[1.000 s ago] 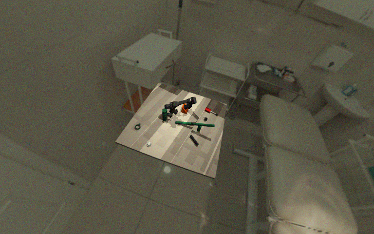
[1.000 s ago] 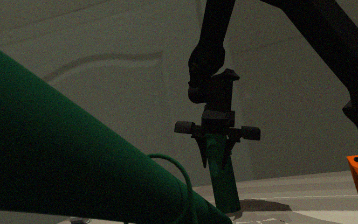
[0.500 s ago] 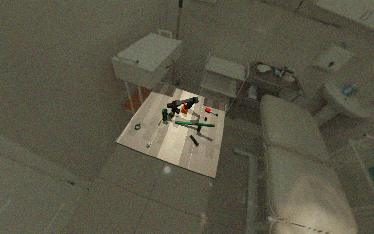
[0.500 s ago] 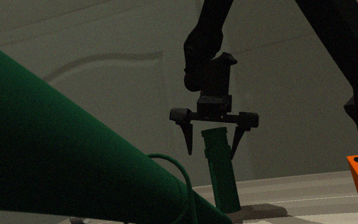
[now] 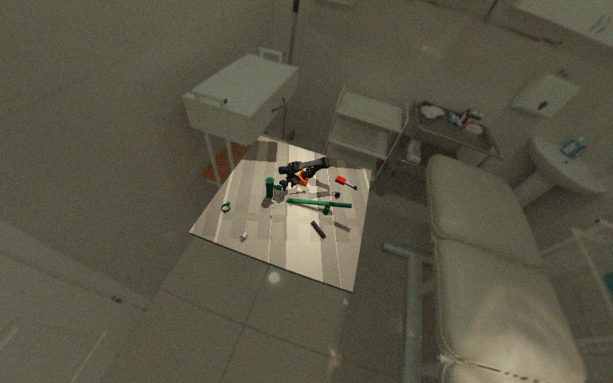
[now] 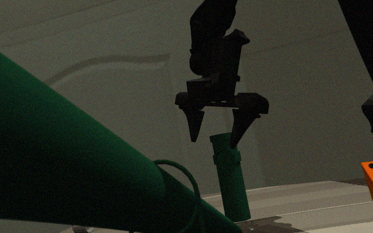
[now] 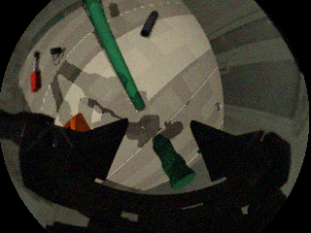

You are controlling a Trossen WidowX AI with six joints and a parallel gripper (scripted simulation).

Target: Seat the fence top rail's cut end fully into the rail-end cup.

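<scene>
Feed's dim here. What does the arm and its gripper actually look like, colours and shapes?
The arm is black with blocky links, with an orange part beside it near its base. The gripper is all black: a wide flat crossbar carrying two wedge-shaped fingers that taper to points. No cables or markings are visible in this light.

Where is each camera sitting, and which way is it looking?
Top: high up in the room, looking down at the table; the whole arm shows.
Exterior: low on the table beside the rail, looking sideways at the post; the open gripper shows.
Wrist: on the arm, looking down between the fingers.
All three see the post and rail.
</scene>
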